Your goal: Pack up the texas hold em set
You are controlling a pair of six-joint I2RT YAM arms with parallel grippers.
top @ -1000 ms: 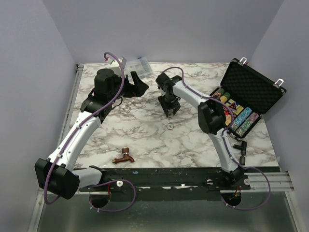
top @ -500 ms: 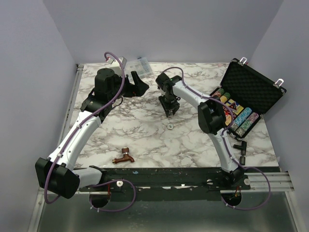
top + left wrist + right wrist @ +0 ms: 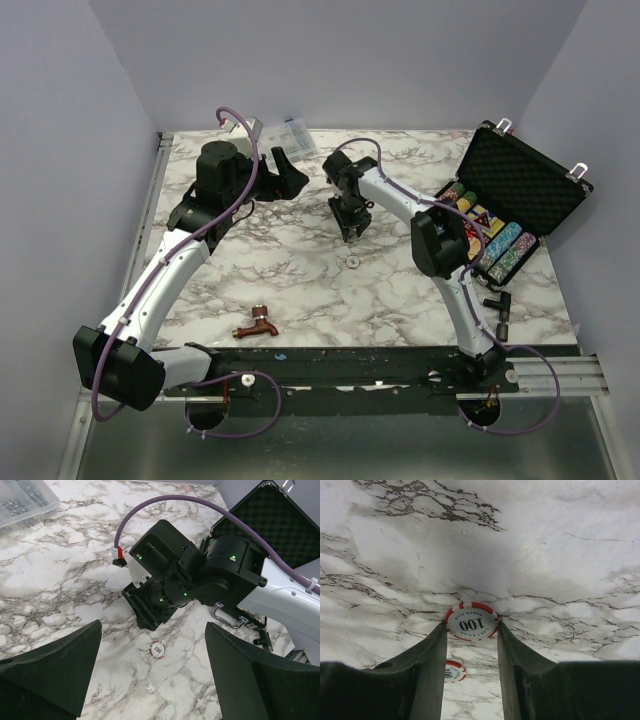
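**At table centre: right gripper pinching a 100 chip**

Marble table [image 3: 300, 290] carries everything. Black foam-lined case [image 3: 530, 180] lies open at the far right, lid tilted back, multicoloured chip rows [image 3: 500, 250] seated in its tray. Left gripper [image 3: 290, 170] sits at far left of centre, fingers spread wide, nothing between them. Right gripper [image 3: 349, 228] hangs above mid-table, well apart from the case. Its jaws are closed on the rim of a red-and-white 100 chip [image 3: 471, 622], face toward the wrist camera. Clear compartment box [image 3: 290, 130] at far edge. Copper faucet [image 3: 257, 326] near front edge, left side. Second chip [image 3: 354, 260], also red-and-white, lies flat on the marble just below the right gripper.
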